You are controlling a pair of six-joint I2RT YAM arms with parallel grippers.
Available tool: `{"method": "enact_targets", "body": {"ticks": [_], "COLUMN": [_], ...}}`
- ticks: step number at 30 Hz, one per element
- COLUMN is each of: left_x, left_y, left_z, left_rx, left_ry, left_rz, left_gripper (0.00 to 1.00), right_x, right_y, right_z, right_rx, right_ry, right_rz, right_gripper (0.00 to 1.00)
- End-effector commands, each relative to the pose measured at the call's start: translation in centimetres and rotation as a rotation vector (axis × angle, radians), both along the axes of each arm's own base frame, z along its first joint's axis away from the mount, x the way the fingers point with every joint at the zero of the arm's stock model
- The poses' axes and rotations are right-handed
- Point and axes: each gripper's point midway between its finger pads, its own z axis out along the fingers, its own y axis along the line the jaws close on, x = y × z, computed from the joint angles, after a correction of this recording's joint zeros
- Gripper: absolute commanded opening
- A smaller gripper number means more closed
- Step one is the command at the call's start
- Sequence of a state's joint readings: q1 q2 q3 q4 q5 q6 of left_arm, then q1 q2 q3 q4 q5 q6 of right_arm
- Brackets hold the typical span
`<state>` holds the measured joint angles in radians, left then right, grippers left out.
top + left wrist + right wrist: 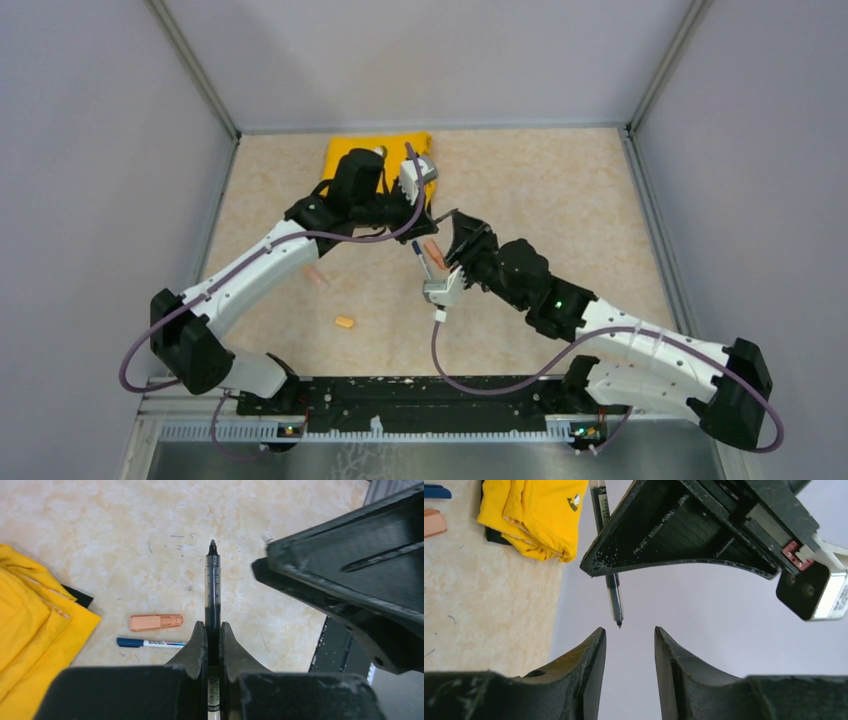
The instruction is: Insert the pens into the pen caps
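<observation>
The left gripper (pixel 212 628) is clenched on the dark pen (pixel 212 590), which juts straight ahead from its jaws, tip bare. The right gripper (pixel 629 631) stands released and empty, the pen's tip hanging just ahead of its gap. To the left of the left gripper's jaws, an orange marker (pixel 156 622) and a thin white pen (pixel 150 643) lie on the table (pixel 125 530), near the yellow cloth (pixel 30 630).

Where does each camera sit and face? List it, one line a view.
Top external: above, behind the bases, looking down on the table; both arms show.
Left wrist: looks along left pincer, shut on the dark pen.
Right wrist: looks past open right pincer at that pen.
Shared: both wrist views show the pen and yellow cloth.
</observation>
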<state>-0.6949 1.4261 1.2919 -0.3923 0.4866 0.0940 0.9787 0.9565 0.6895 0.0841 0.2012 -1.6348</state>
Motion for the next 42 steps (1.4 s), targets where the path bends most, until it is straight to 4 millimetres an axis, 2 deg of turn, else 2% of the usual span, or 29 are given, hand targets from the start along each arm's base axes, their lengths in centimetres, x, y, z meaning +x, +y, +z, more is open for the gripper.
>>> {"method": "enact_targets", "body": {"ticks": [1,3,5,9,12,15,17,19,22,24,28,32,36,42], "left_x": [2.2,3.0,4.0,5.3,5.9,6.1,6.4,6.9,7.4,7.5,7.6,7.4,7.2,7.3], "left_y": [0.4,1.0,1.6,3.6,4.9,5.9,6.8,8.0,9.7,10.8,11.8,12.0,12.0,12.0], "left_z": [1.1,1.6,2.4,3.9,4.8,5.2,5.5,5.3,5.0,4.9,4.5,4.7,4.8,4.9], "left_rx": [-0.020,-0.039,-0.078,-0.165,-0.217,-0.253,-0.282,-0.310,-0.372,-0.405,-0.394,-0.386,-0.377,-0.362], "left_ry": [-0.082,-0.114,-0.160,-0.231,-0.251,-0.254,-0.244,-0.208,-0.146,-0.120,-0.118,-0.138,-0.154,-0.170], "left_rz": [0.111,0.170,0.244,0.396,0.465,0.496,0.516,0.548,0.569,0.582,0.613,0.602,0.593,0.580], "left_gripper": [0.00,0.00,0.00,0.00,0.00,0.00,0.00,0.00,0.00,0.00,0.00,0.00,0.00,0.00], "right_x": [-1.1,-1.5,-2.2,-3.2,-2.8,-1.9,-1.6,-1.6,-1.3,-0.6,0.3,0.5,0.4,0.3], "right_y": [-1.0,-1.7,-2.2,-3.4,-4.8,-6.6,-7.1,-6.7,-6.2,-7.0,-10.1,-13.2,-15.0,-18.3], "right_z": [2.9,2.7,2.8,4.1,4.6,3.9,2.9,1.5,-1.3,-3.0,-6.3,-9.4,-11.6,-15.0], "right_rx": [0.097,0.140,0.270,0.666,0.968,1.204,1.383,1.509,1.586,1.623,1.718,1.783,1.810,1.815], "right_ry": [0.000,0.039,0.127,0.335,0.507,0.597,0.693,0.832,1.044,1.081,1.029,1.015,1.006,0.951], "right_rz": [0.004,-0.004,-0.010,-0.044,-0.160,-0.316,-0.393,-0.439,-0.557,-0.671,-0.923,-1.129,-1.236,-1.413], "right_gripper": [0.40,0.40,0.39,0.38,0.39,0.39,0.39,0.40,0.41,0.43,0.44,0.48,0.55,0.57]}}
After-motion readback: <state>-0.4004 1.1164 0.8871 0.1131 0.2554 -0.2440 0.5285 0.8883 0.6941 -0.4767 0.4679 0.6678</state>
